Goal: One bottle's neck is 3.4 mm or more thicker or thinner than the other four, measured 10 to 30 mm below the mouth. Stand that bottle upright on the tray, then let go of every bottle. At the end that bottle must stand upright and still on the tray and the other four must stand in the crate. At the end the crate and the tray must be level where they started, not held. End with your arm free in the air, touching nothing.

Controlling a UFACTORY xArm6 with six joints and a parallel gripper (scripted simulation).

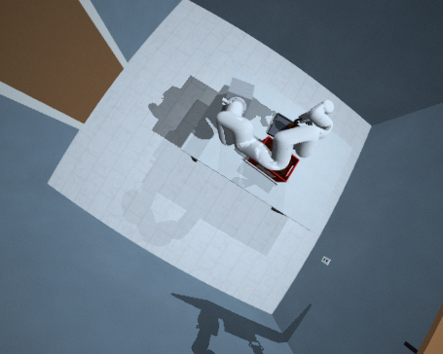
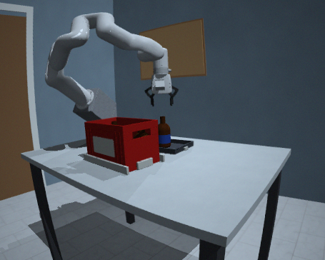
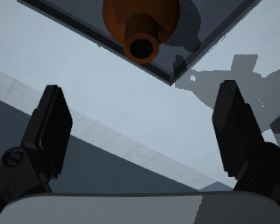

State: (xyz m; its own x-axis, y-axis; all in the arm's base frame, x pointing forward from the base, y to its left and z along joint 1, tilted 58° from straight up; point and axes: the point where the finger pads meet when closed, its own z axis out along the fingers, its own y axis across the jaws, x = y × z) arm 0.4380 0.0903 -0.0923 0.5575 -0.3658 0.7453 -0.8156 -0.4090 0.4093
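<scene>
A brown bottle with a blue label stands upright on the dark tray. My gripper is open and empty. It hangs in the air above the bottle, clear of its mouth. The red crate stands on the table next to the tray. The arm covers most of it in the overhead view, and I cannot see the bottles inside it.
The crate sits in a light grey holder on the white table. The arm's base is mounted behind the crate. The table's edges lie to the front and right.
</scene>
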